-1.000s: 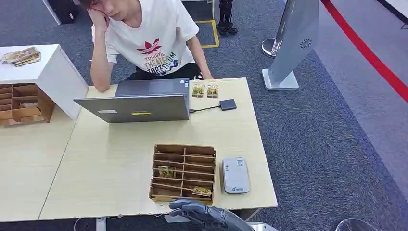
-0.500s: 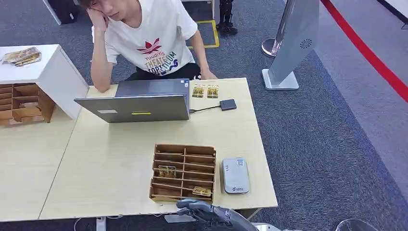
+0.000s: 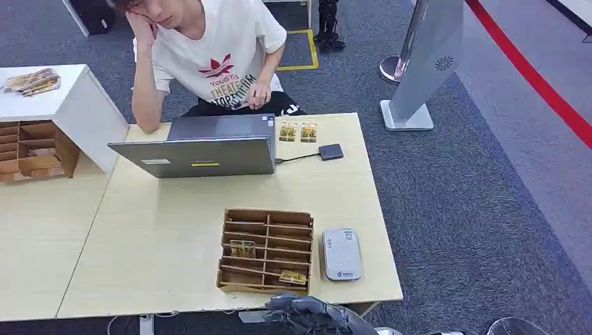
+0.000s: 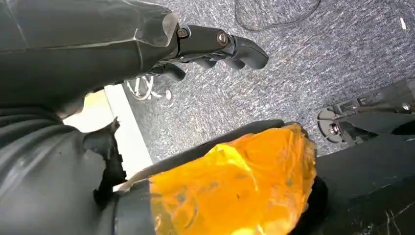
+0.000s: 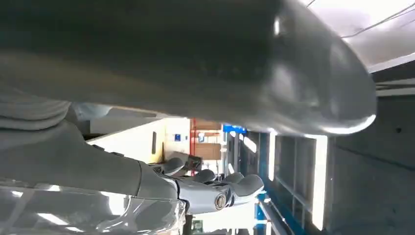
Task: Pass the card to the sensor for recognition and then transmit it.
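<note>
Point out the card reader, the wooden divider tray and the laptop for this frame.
card reader (image 3: 341, 254), head view, middle of its grey top
wooden divider tray (image 3: 228, 246), head view, left outer wall
laptop (image 3: 202, 157), head view, back of the open lid

Office or lab, grey carpet (image 3: 447, 181), desks (image 3: 160, 230), laptop (image 3: 202, 150), floor tape (image 3: 537, 77)

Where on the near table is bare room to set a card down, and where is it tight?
Bare tabletop between the laptop and the wooden organizer, also left of the organizer. Another strip lies between the adapter and the grey sensor. Tight: the organizer-sensor gap and the near edge by the right robot hand.
</note>
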You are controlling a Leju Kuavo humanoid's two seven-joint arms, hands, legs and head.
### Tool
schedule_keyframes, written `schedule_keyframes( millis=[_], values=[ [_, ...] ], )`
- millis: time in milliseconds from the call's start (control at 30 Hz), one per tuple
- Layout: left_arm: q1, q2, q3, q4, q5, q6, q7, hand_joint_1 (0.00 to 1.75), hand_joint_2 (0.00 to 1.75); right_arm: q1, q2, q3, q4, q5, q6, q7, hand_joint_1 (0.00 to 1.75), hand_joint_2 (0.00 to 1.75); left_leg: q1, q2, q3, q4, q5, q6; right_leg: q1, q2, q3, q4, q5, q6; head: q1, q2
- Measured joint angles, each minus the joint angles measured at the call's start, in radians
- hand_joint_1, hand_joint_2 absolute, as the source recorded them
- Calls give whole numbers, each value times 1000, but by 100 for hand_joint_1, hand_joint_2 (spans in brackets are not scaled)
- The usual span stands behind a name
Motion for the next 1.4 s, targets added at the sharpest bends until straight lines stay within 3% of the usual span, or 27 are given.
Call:
schedule_keyframes(
  millis=[133, 200, 333, 733, 800, 900, 933, 1033, 1167, 1233, 1333, 1400],
  values=[
    [-2, 0, 0, 0, 3, -1, 6, 0, 0, -7, 6, -6, 3, 11, 5, 18, 0, 0, 0, 0, 0, 0, 0, 0, 0, 0, 0, 0, 0, 0, 0, 0],
    [-3, 0, 0, 0, 11, 0, 6, 0, 0, -13, 6, -7, 12, 70, -25, 41, 0, 0, 0, 0, 0, 0, 0, 0, 0, 0, 0, 0, 0, 0, 0, 0],
    [-5, 0, 0, 0, 11, -1, 7, 0, 0, -26, 6, -6, 25, 71, 3, -6, 0, 0, 0, 0, 0, 0, 0, 0, 0, 0, 0, 0, 0, 0, 0, 0],
    [-6, 0, 0, 0, 13, -3, 8, 0, 0, -32, 6, -6, 27, 54, 13, -7, 0, 0, 0, 0, 0, 0, 0, 0, 0, 0, 0, 0, 0, 0, 0, 0],
    [-6, 1, 0, 0, 19, -2, 8, 0, 0, -32, 6, -6, 31, 71, -9, 35, 0, 0, 0, 0, 0, 0, 0, 0, 0, 0, 0, 0, 0, 0, 0, 0],
    [-4, 1, 0, 0, 37, 11, 2, 0, 0, -36, 1, -5, 51, 213, -141, 92, 0, 0, 0, 0, 0, 0, 0, 0, 0, 0, 0, 0, 0, 0, 0, 0],
    [-3, 1, 0, 0, 39, 12, -1, 0, 0, -39, -3, -3, 60, 218, -153, 86, 0, 0, 0, 0, 0, 0, 0, 0, 0, 0, 0, 0, 0, 0, 0, 0],
    [-3, 3, 0, 0, 38, 7, -2, 0, 0, -53, -10, 6, 68, 150, -95, 20, 0, 0, 0, 0, 0, 0, 0, 0, 0, 0, 0, 0, 0, 0, 0, 0],
    [-2, 5, 1, 0, 56, 13, -5, 0, 0, -56, -14, 7, 76, 250, -229, 144, 0, 0, 0, 0, 0, 0, 0, 0, 0, 0, 0, 0, 0, 0, 0, 0],
    [2, 6, 1, 0, 58, 15, -9, 0, 0, -65, -20, 7, 92, 223, -214, 119, 0, 0, 0, 0, 0, 0, 0, 0, 0, 0, 0, 0, 0, 0, 0, 0],
    [2, 8, 1, 0, 49, 0, -10, 0, 0, -71, -22, 14, 94, 132, -112, 30, 0, 0, 0, -1, 0, 0, 0, 0, 0, -1, 0, 0, 0, 0, 0, 0],
    [2, 10, 1, 0, 50, -3, -9, 0, 0, -72, -22, 14, 85, 129, -118, 56, 0, 0, 0, 0, 0, 0, 0, 0, 0, 0, 0, 0, 0, 0, 0, 0]
  ],
)
